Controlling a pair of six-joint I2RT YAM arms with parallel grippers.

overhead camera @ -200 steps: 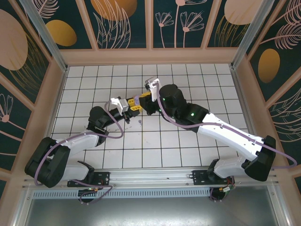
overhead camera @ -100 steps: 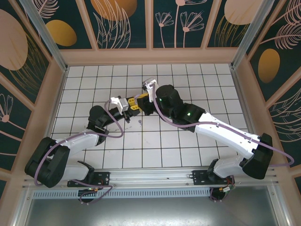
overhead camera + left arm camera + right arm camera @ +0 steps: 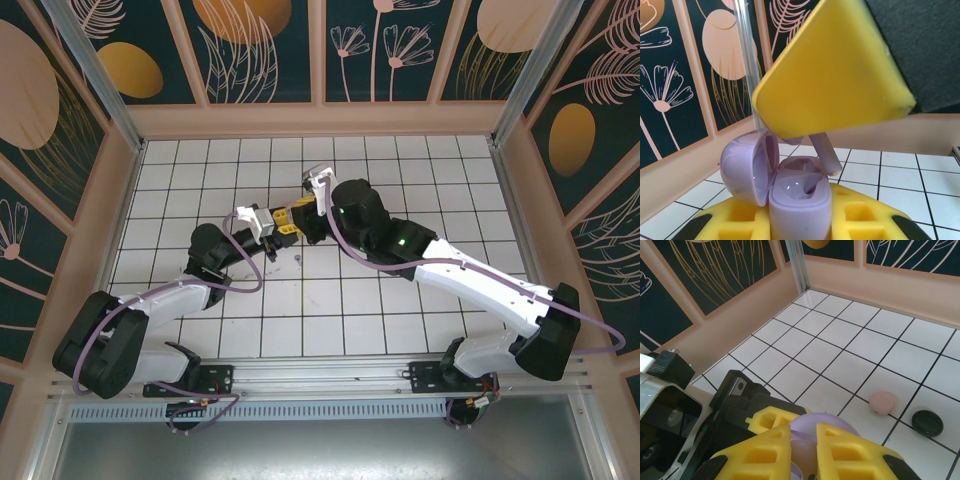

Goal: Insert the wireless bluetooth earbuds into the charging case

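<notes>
Lilac case [image 3: 800, 192] clamped in left gripper [image 3: 800, 222] — right gripper [image 3: 804, 437], pinching a lilac earbud [image 3: 825, 151], angled down above it.

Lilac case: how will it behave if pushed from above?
The glossy, rounded lilac case probably slips or twists in a pinch. Its open lid stands off one side on a hinge, likely the fragile part.

open case [image 3: 800, 200]: lilac | earbud [image 3: 825, 152]: lilac | floor [image 3: 840, 335]: white tiles, black lines
</notes>
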